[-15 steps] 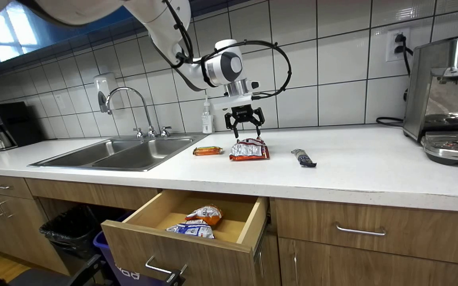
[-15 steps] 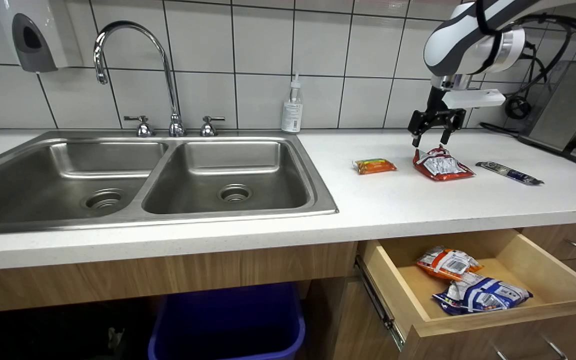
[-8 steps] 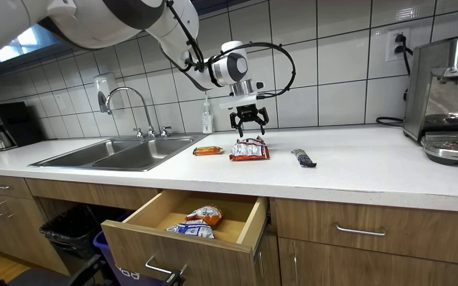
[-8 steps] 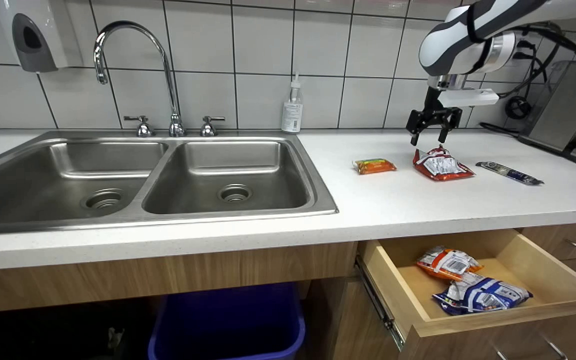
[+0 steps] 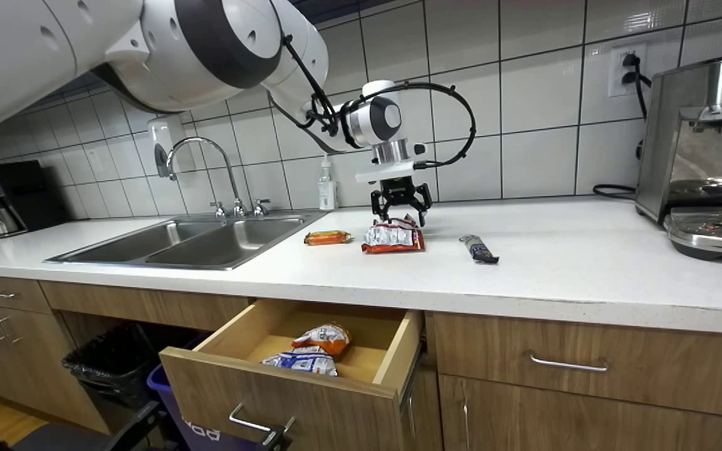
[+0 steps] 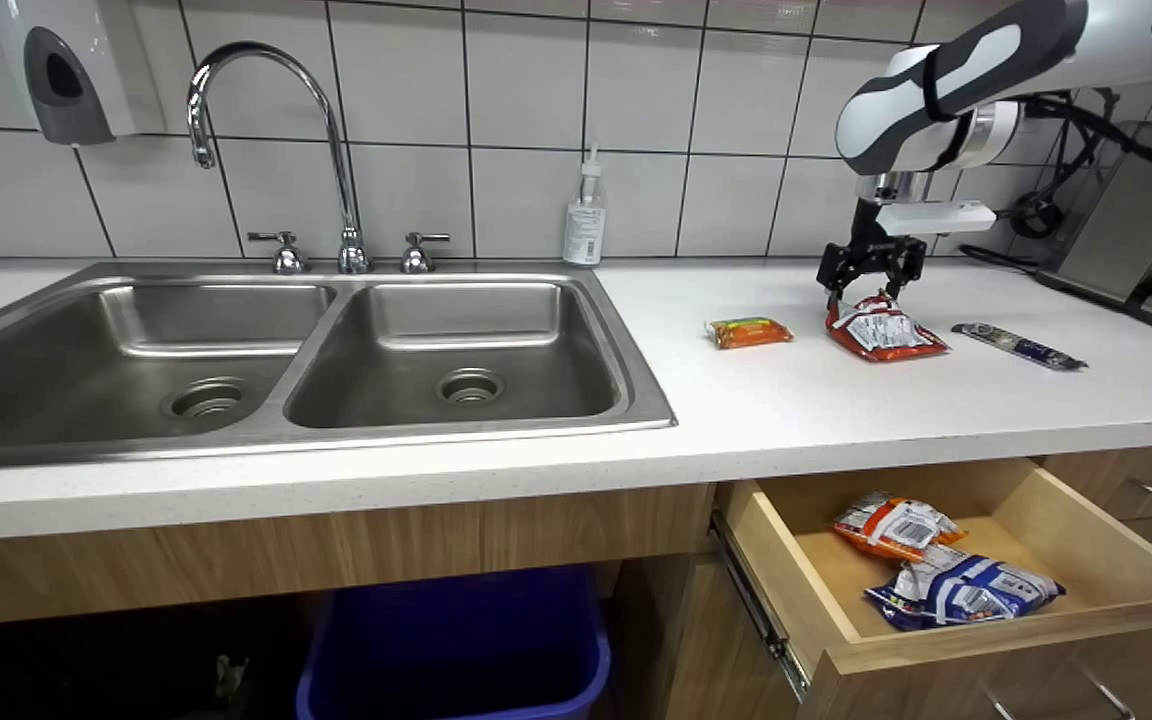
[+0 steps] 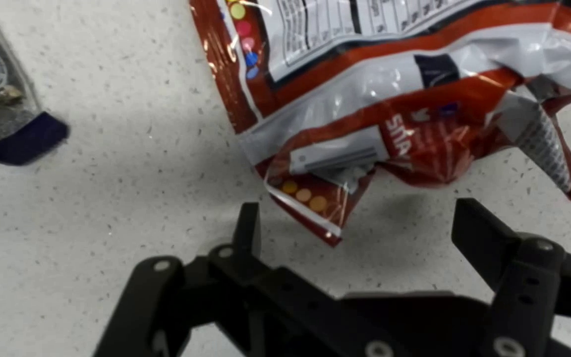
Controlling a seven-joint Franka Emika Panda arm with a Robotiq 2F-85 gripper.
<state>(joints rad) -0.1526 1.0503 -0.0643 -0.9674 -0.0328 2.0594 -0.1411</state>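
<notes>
While the pincer (image 7: pixel 356 218), released, stands low in the wrist view with fingers (image 7: pixel 484 238) well apart, the red bag (image 7: pixel 379 94) lies on the tabletop (image 7: pixel 132 208) at upper right, one corner pointing between them. A slim dark-ended packet (image 7: pixel 3 96) lies at upper left; in an exterior view, the open drawer (image 6: pixel 1026 637) at lower right holds an orange bag (image 6: pixel 901 527) and a blue bag (image 6: pixel 976 592).

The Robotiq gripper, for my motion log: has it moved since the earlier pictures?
Yes: in an exterior view, the Robotiq gripper is lower, farther from the pump bottle and nearer the espresso machine.
</notes>
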